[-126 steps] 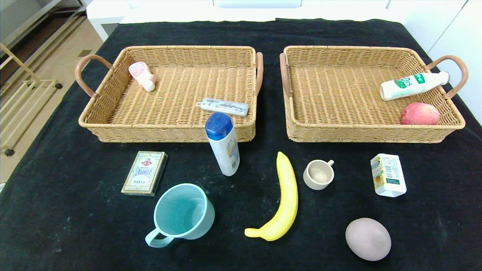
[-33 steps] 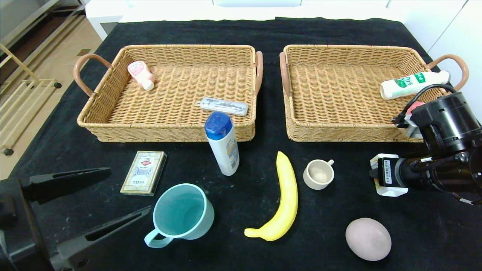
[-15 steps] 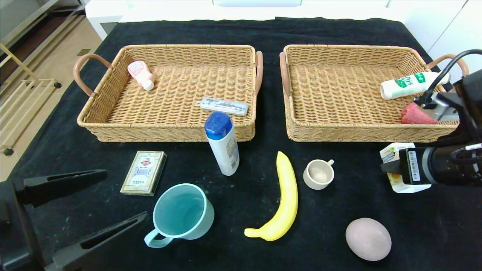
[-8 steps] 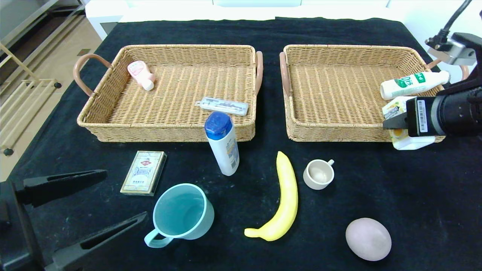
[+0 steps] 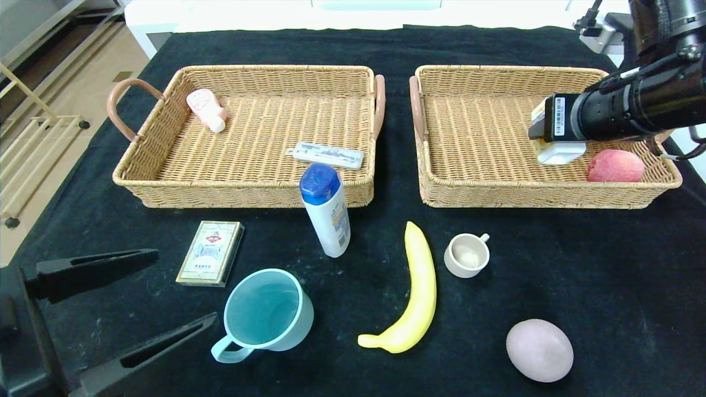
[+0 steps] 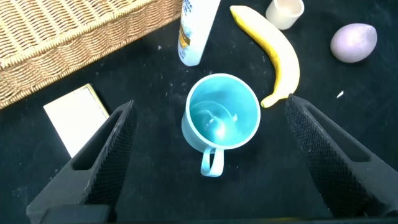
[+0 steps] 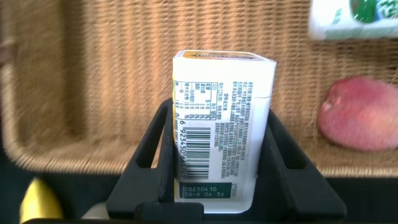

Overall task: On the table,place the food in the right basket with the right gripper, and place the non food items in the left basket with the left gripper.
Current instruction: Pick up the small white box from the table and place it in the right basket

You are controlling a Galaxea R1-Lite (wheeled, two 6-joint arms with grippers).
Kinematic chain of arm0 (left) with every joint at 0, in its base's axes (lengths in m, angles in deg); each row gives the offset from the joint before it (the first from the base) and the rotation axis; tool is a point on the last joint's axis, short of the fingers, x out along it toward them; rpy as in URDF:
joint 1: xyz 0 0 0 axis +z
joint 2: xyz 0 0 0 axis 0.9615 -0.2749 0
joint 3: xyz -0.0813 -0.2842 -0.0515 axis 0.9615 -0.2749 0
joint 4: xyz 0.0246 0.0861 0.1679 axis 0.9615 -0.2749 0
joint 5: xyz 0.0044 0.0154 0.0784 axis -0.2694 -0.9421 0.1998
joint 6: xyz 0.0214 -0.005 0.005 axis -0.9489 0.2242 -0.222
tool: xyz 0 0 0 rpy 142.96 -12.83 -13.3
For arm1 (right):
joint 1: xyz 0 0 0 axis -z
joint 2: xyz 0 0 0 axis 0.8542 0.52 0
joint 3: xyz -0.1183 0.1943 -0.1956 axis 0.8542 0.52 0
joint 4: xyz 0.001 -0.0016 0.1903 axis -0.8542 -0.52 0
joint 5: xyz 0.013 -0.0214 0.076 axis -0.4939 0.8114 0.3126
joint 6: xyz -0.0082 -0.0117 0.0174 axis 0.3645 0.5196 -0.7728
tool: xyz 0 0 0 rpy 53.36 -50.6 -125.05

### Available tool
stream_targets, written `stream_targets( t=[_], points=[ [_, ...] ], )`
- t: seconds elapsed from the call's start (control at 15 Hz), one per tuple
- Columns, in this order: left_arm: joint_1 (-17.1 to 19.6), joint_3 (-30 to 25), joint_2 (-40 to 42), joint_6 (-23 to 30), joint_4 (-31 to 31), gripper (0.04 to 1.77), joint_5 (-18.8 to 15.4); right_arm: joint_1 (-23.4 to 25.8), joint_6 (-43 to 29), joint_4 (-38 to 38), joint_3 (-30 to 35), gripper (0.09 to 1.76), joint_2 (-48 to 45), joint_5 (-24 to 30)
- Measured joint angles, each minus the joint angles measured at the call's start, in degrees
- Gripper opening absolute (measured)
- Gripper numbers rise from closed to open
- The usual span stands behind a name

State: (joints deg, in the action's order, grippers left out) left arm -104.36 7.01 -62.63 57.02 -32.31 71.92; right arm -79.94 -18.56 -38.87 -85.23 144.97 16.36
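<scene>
head view: right tool (image 5: pixel 543 144) pinches juice carton (image 5: pixel 558 150) over right basket (image 5: pixel 436 187), 2 o'clock; lower before releasing, clear of apple (image 5: pixel 615 166).
left wrist view: left tool (image 6: pixel 214 152) spread wide, mug (image 6: pixel 222 118) between prongs.
right wrist view: carton upright, gripped low.
surface: black-cloth tabletop (image 5: pixel 606 286), linty; white furniture at 12 o'clock.

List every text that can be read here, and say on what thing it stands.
"20250410" and, it seems, "G6-A 04 36": low on the juice carton held in the right pincer.
Its other print and barcode digits: too blurred.
Print on the card box, blue-capped bottle and barcode sticker: too small to read.
</scene>
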Motion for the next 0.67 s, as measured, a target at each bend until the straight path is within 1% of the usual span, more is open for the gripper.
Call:
stream_targets(
  t=[0.13,0.27,0.33,0.67],
  points=[
    [0.0,0.0,-0.11,-0.13,0.0,1.72,-0.09,1.22,0.0,5.68,-1.3,0.81,3.19,-1.28],
    [-0.05,-0.09,-0.3,-0.13,0.0,1.72,-0.16,2.21,0.11,11.64,-1.61,0.81,5.73,-1.39],
    [-0.05,-0.09,-0.34,-0.11,0.0,1.72,-0.13,2.47,0.41,13.01,-1.68,0.81,6.61,-1.41],
    [-0.09,-0.17,-0.5,-0.11,0.0,1.72,-0.16,2.67,0.78,13.18,-1.68,0.81,8.97,-1.35]
  ],
)
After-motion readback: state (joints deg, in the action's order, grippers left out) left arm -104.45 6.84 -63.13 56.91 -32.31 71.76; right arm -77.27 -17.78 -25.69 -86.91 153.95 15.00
